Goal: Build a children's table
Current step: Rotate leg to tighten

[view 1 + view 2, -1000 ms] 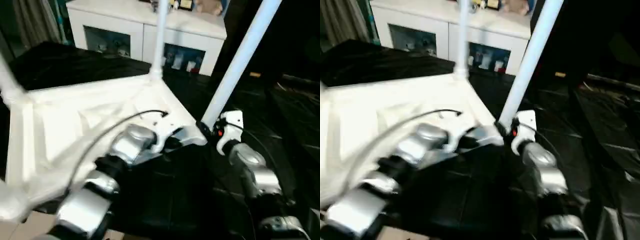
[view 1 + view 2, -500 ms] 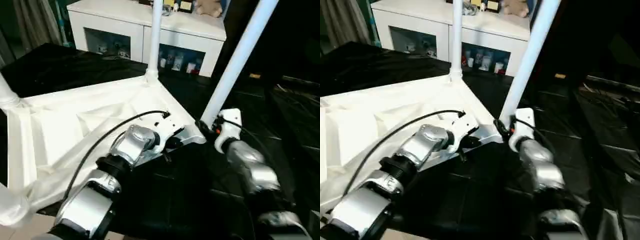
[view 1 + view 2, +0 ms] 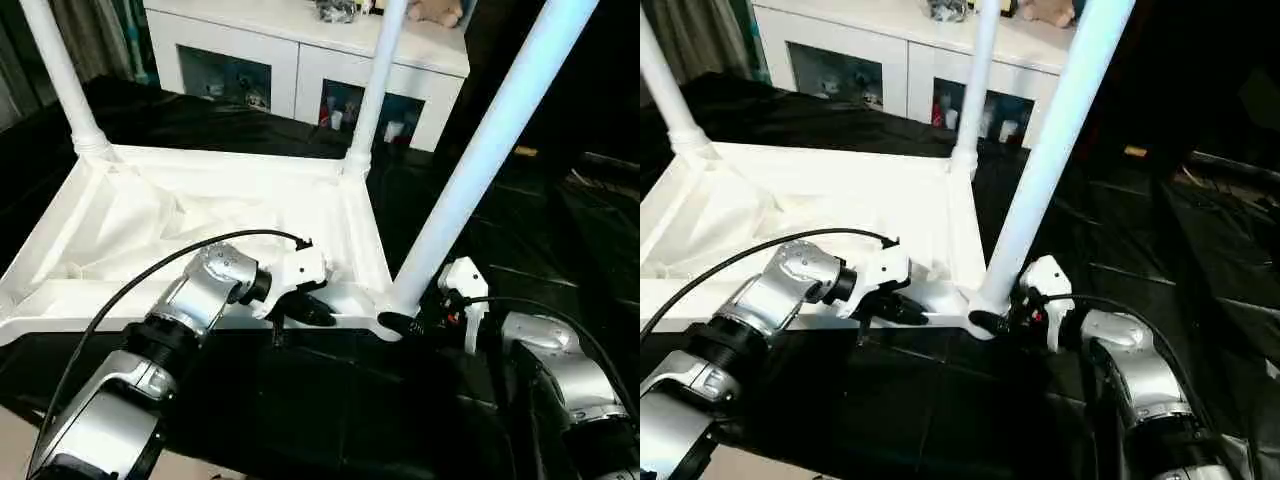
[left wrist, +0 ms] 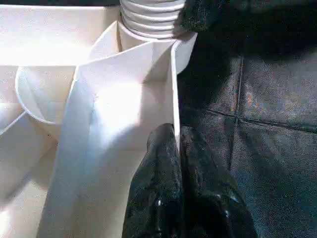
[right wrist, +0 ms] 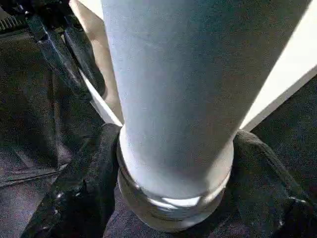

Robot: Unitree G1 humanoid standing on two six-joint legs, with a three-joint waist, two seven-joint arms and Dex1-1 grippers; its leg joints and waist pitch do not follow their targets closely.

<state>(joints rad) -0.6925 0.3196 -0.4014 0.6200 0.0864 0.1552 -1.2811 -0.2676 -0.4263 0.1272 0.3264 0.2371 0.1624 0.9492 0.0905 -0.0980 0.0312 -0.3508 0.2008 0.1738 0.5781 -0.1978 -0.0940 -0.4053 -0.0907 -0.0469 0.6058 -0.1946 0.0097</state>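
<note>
Left eye view, cabinet behind tabletop

Smooth white plastic tabletop

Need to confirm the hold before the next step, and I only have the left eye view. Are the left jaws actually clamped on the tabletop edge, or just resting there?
Observer: Clamped. In the left wrist view the left gripper is shut on the tabletop, pinching its thin side wall with one finger on each side.
Operator: And the near leg, is it all the way down in its corner?
Observer: Doesn't look like it. The same view shows ribbed rings at the end of the leg exposed above the corner socket.
</note>
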